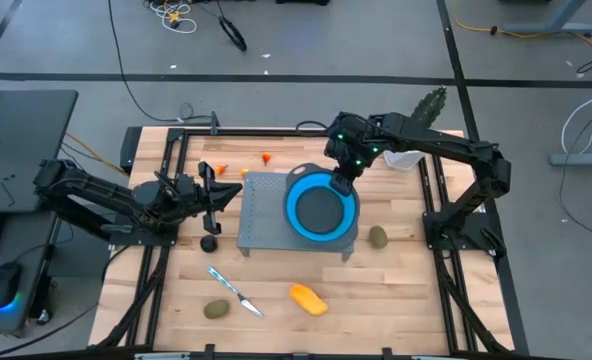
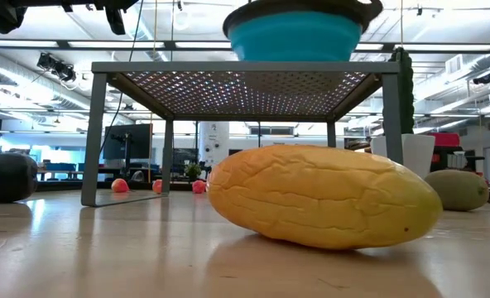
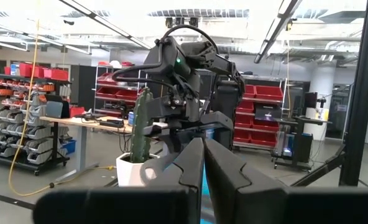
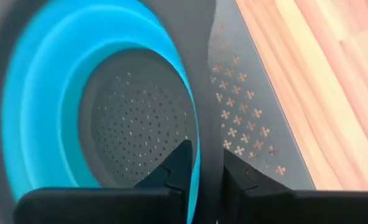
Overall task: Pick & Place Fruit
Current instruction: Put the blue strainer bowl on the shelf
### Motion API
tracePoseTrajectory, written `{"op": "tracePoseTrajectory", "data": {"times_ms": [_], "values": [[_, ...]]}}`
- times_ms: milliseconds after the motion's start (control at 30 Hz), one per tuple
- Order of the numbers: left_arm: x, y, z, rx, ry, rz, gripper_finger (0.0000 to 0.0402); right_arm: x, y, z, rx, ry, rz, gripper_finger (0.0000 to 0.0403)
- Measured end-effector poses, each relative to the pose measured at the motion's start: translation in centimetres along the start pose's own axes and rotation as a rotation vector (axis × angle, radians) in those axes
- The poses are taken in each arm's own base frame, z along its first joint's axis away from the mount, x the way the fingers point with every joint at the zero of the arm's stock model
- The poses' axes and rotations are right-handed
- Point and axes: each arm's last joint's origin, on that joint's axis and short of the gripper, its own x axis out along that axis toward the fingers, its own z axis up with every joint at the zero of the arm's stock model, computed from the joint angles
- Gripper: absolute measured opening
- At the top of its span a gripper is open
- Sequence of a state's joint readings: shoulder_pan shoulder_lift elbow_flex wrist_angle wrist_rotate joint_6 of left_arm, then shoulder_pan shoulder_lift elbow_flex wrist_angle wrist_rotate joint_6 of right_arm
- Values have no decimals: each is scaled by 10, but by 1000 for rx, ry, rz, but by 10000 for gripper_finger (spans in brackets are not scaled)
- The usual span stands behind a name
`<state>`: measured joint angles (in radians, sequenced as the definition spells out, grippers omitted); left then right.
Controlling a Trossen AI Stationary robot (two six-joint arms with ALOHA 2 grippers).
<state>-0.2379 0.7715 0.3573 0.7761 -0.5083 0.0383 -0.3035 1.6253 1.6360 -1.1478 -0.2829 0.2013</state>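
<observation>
The grey perforated metal stand (image 1: pixel 271 208) is the landmark, carrying the round blue bowl with dark perforated base (image 1: pixel 321 208) at its right end. The right gripper (image 1: pixel 342 183) pinches the bowl's rim (image 4: pixel 204 124), one finger (image 4: pixel 178 167) inside and one outside. The left gripper (image 1: pixel 234 193), fingers pressed together and empty, sits at the stand's left edge.

Open wooden tabletop (image 1: pixel 396 290) lies in front of the stand. There rests the yellow-orange oval toy fruit (image 1: pixel 308 299), long axis diagonal. Olive-brown ovals lie front-left (image 1: pixel 216 310) and right (image 1: pixel 377 236); a dark round fruit (image 1: pixel 208 243) left; orange pieces (image 1: pixel 267 157) behind.
</observation>
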Motion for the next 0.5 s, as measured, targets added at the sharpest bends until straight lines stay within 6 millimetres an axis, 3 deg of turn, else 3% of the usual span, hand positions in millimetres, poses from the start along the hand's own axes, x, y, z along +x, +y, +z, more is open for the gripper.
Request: {"op": "tracePoseTrajectory", "data": {"times_ms": [300, 500], "values": [[0, 0, 0, 0, 0, 0, 20, -2, 1, 2, -9, -27, 14, 109], [0, 0, 0, 2, 2, 0, 23, -15, 5, 2, -62, -76, 22, 139]]}}
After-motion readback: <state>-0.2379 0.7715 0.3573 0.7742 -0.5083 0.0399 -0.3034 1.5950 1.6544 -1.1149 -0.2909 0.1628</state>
